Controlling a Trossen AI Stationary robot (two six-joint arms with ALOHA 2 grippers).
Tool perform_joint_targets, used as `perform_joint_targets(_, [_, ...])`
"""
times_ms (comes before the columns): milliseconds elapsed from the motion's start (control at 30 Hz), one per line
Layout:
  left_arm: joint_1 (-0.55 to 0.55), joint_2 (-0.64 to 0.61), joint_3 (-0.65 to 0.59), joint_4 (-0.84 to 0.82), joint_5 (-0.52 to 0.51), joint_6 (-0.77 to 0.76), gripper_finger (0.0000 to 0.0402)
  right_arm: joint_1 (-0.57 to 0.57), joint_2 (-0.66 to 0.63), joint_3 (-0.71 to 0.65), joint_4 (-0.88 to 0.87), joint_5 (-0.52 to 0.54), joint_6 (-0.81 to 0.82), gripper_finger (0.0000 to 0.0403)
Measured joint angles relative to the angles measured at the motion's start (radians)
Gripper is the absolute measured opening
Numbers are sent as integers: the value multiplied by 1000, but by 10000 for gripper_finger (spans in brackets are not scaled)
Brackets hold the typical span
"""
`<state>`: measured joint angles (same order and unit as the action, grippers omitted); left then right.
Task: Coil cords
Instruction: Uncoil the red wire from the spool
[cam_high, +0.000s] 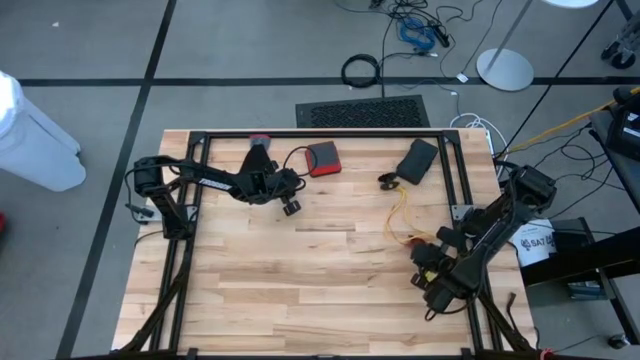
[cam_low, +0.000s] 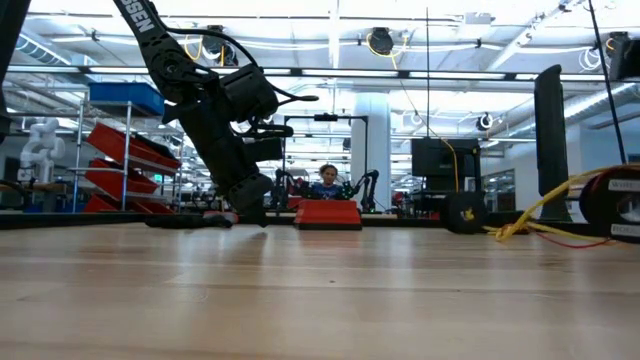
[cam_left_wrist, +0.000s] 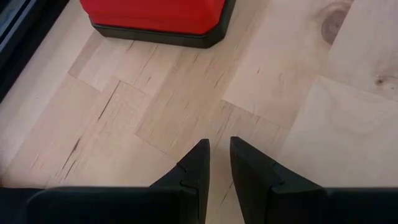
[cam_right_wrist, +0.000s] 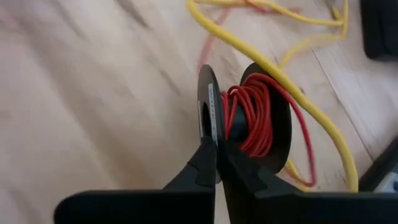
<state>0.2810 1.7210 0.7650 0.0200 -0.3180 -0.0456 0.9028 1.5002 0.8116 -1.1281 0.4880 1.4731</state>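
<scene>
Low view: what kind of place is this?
Probably a robotics lab or workshop: shelving with red bins, other robot arms on benches behind the table, and a person seated at a workstation.

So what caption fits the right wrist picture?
Right gripper shut on a black spool's rim, red wire wound on it, yellow cord alongside.

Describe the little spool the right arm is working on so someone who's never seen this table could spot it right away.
Start at the wooden table and go to its right side, where the loose yellow cord lies. The spool sits beside that cord, its near rim pinched by the right tool. It alone is a black-flanged reel wound with thin red wire.
</scene>
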Motion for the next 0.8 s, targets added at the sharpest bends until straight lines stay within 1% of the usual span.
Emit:
perform_joint_targets(133, [0,0,0,0,0,0,71,13,0,69,39,15,-88,1])
perform_joint_targets(367, [0,0,0,0,0,0,71,13,-8,151,234,29,-336,1])
perform_joint_targets(567, [0,0,0,0,0,0,71,-10,-8,166,263,116,-432,0])
perform_joint_targets(800, [0,0,0,0,0,0,71,-53,-8,166,264,118,-552,0])
